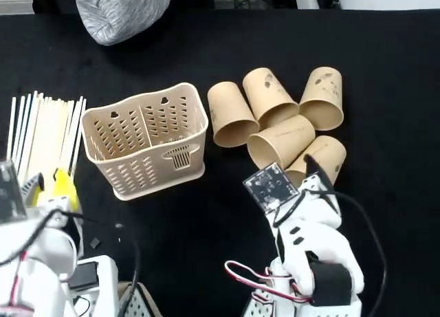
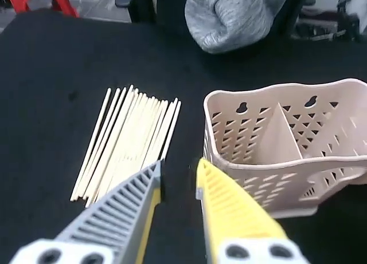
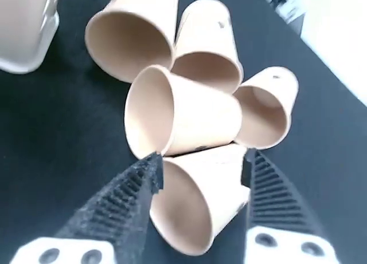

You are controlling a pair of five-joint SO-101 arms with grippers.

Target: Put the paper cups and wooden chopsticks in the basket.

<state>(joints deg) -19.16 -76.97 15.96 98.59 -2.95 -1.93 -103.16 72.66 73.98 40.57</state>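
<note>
1. On the black table (image 1: 385, 56), the basket (image 1: 151, 169) stood upright, left of centre in the high view. A divider split it into two compartments.
2. The wooden chopsticks (image 1: 45, 135) lay flat in a loose bundle just beside the basket, on the side away from the cups and not touching it.
3. Five paper cups (image 1: 282, 141) lay on their sides in a touching cluster on the basket's other side. Their mouths mostly faced the arms. The cup closest to the basket lay near its wall but apart from it.
4. The left gripper (image 2: 179, 171) hung over the table near the chopsticks' close ends, pointing at the strip between the bundle and the basket. Its grey and yellow fingers stood slightly apart, with bare table showing between them.
5. The right gripper (image 3: 200, 166) sat at the cluster's near edge. Its black fingers were spread wide on either side of the nearest cup (image 3: 195, 212), which lay on the table. Whether they pressed on its wall could not be told.
6. A grey cloth bundle (image 1: 120, 11) rested at the table's far edge, well apart from the basket.
</note>
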